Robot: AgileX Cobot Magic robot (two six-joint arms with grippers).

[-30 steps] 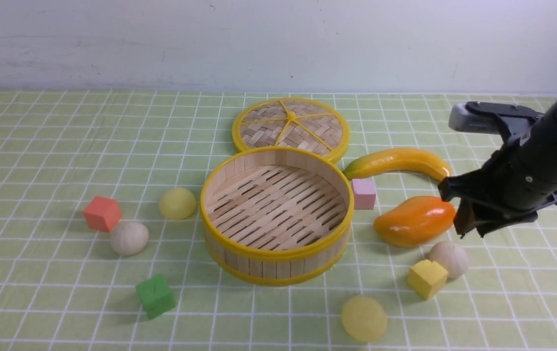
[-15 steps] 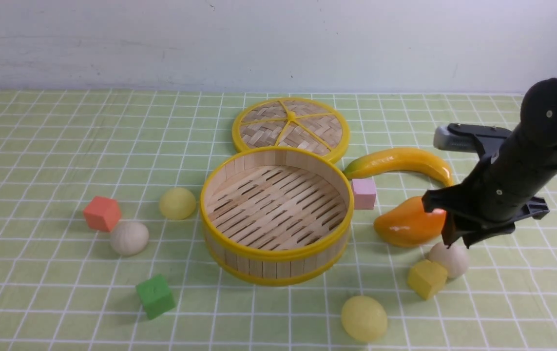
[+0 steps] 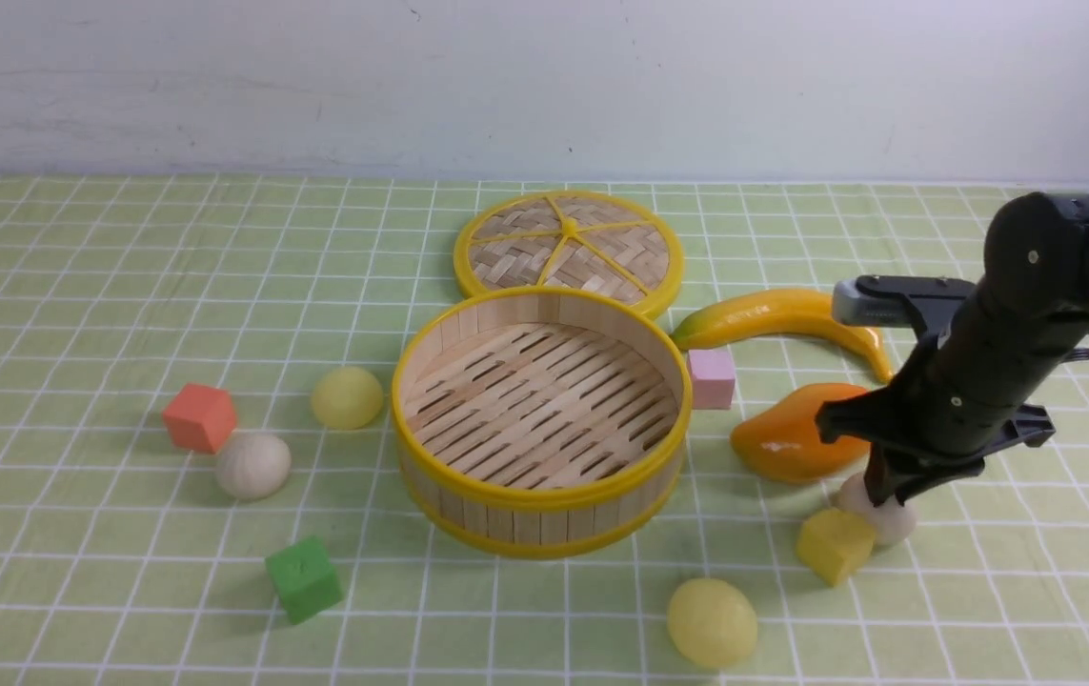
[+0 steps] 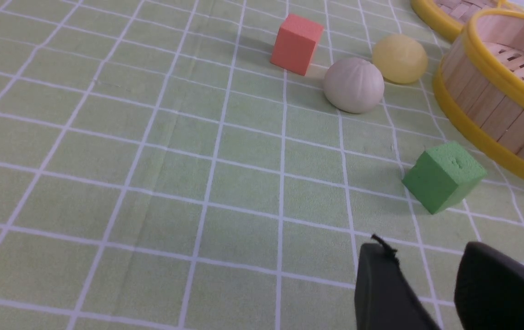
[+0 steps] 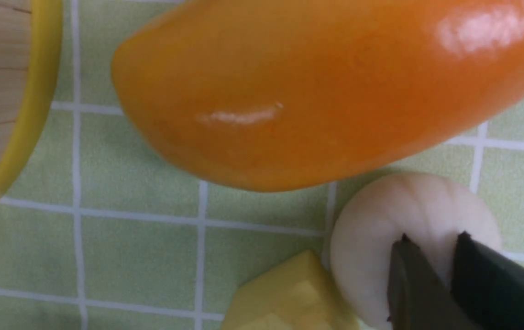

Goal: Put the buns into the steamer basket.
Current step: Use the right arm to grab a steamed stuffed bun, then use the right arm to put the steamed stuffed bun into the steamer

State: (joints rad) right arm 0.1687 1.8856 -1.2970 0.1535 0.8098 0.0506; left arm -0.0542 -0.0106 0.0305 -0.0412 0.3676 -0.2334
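Observation:
The steamer basket stands empty mid-table. Left of it lie a pale yellow bun and an off-white pleated bun; both show in the left wrist view as the yellow bun and the off-white bun. Another yellow bun lies at the front. My right gripper is down on the right off-white bun, its jaws pinching the bun from above. My left gripper hangs open over bare cloth, out of the front view.
An orange mango lies just behind the gripped bun and a yellow cube touches its front-left. A banana, a pink cube, the woven lid, a green cube and a red cube surround the basket.
My right arm has come down and leftward from beside the mango onto the right off-white bun, and its jaws have narrowed on it. The left gripper has not changed.

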